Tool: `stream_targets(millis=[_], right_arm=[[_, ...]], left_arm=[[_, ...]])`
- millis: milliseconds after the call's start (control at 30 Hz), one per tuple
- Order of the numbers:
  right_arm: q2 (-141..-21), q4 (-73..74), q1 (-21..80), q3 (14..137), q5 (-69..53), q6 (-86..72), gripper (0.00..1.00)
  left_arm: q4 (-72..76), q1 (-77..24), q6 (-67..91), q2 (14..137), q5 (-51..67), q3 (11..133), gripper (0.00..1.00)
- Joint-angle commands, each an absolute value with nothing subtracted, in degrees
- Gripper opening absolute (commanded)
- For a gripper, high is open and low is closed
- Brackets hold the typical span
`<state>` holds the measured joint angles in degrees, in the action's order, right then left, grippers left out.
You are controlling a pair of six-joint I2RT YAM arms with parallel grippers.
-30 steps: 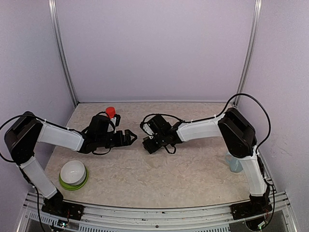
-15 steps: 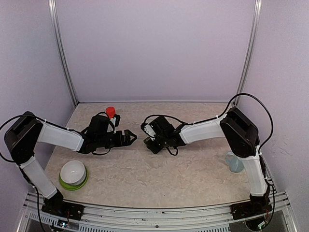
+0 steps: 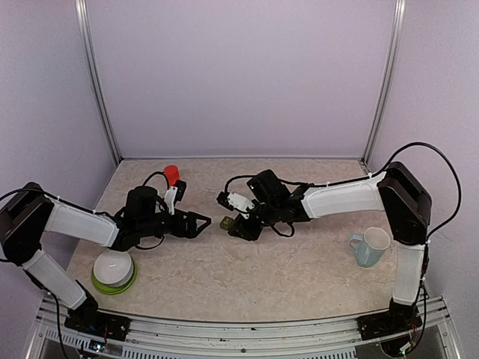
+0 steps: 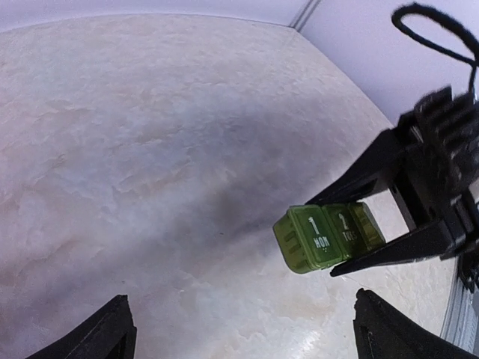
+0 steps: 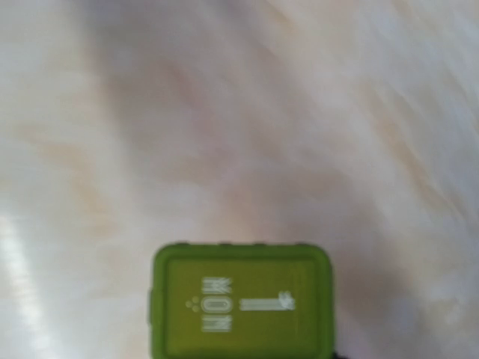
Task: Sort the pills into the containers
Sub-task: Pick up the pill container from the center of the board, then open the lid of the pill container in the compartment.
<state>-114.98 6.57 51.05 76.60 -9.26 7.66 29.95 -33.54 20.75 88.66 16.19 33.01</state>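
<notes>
The containers (image 4: 325,235) are a small green strip of joined lidded boxes, the end lid marked MON. The strip sits between the two black fingers (image 4: 397,250) of my right gripper (image 3: 233,224), which is shut on it, and it is tilted just over the table. In the right wrist view the MON compartment (image 5: 242,303) fills the lower middle. My left gripper (image 3: 198,223) faces the strip from the left with its jaws wide open and nothing between them; both of its fingertips (image 4: 112,329) sit low in its own view. No pills are in view.
An orange-red bottle (image 3: 171,173) stands behind my left wrist. A white bowl on a green plate (image 3: 114,268) sits near the left front. A pale blue mug (image 3: 370,247) stands at the right, beside my right arm's upright link. Walls close in the table.
My right gripper has closed on the green strip, and its arm has stretched out, uncovering the mug. My left arm has drawn back and risen a little, still open.
</notes>
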Motion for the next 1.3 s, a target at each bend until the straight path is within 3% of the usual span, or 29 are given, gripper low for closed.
stream_targets(millis=[0,433,833,1267], right_arm=[[-109.70,8.35,50.84,75.11,-20.46,12.75,0.42],[-106.23,14.06,50.81,74.46,-34.55,20.23,0.41],[-104.24,14.28,50.19,73.74,-38.89,22.64,0.40],[-104.15,15.72,50.01,74.35,-42.04,23.77,0.40]], left_arm=[[39.45,-36.37,10.96,85.36,22.11,29.65,0.99],[36.61,-38.94,-5.97,76.18,26.14,27.30,0.99],[35.18,-38.98,-13.56,77.90,37.82,29.08,0.98],[26.85,-41.72,-19.76,82.01,37.95,34.22,0.92]])
